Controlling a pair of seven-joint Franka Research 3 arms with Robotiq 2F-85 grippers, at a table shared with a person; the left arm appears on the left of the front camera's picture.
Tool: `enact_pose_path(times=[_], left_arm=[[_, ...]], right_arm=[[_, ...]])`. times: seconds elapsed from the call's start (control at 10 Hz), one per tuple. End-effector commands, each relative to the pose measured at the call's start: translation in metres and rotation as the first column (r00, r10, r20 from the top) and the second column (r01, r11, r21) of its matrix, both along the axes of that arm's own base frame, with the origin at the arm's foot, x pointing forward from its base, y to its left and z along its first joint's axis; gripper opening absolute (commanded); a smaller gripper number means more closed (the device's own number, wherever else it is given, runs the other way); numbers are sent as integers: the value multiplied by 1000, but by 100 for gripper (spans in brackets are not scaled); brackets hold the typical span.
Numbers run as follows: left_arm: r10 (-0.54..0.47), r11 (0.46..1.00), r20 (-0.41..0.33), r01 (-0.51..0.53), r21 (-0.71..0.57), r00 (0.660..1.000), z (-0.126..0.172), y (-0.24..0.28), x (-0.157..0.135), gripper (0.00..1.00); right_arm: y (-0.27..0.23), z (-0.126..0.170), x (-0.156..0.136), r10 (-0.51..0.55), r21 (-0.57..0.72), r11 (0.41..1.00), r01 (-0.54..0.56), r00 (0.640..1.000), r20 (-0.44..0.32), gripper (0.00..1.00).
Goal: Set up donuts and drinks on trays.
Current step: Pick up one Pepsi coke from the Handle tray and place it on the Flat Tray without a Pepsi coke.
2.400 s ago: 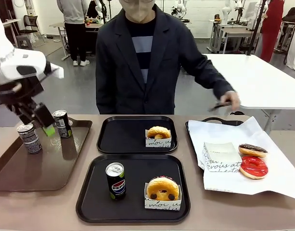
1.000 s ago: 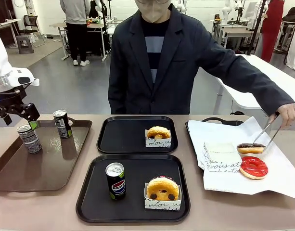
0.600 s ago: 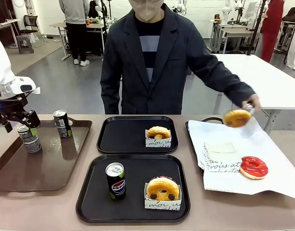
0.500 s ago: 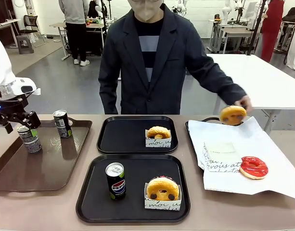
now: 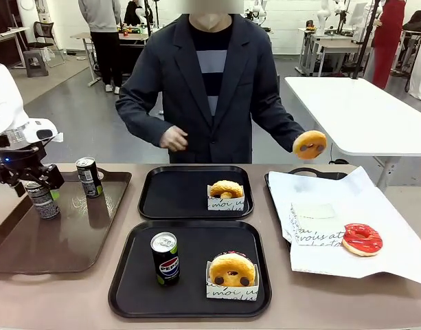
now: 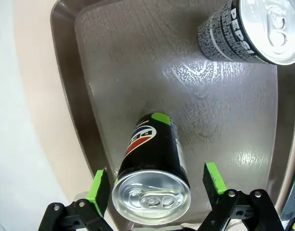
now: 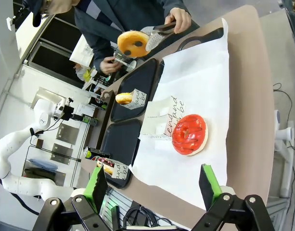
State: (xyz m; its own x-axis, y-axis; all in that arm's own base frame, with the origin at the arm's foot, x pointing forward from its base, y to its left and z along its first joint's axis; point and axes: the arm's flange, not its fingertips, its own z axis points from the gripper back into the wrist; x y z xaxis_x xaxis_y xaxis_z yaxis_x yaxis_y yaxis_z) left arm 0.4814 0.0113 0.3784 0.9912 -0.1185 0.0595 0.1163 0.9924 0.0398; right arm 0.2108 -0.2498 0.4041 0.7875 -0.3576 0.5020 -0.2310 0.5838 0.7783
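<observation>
Left wrist view: slim black-and-green soda can is seen upright between wide-spread left tool pads, untouched; in the front view, contact cannot be told.

I'm in an open lab hall, not a home. Beyond my left fingers and the beige worktop, bare grey floor runs to plain white tables, an office chair and people standing by far equipment benches.
</observation>
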Motion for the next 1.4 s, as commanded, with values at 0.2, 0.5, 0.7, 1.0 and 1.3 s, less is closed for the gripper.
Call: enact_pose_path(times=[0.2,0.5,0.7,1.0,1.3], left_arm=[[-20,998,25,21,-52,999,-6,-1,-1,46],[-5,998,5,5,-58,1000,-7,-2,1,0],[6,998,-7,-6,-61,1000,-9,-2,0,11],[-6,995,-33,3,-101,999,11,-12,-7,0],[-137,989,-49,133,-71,989,100,-62,-84,0]], right_arm=[[-1,-1,3,-5,16,1000,4,999,37,100],[-1,-1,3,-5,16,1000,4,999,37,100],[-1,-1,3,-5,16,1000,4,999,37,100],[-1,-1,3,-5,16,1000,4,999,37,100],[-1,-1,3,-5,16,1000,4,999,37,100]])
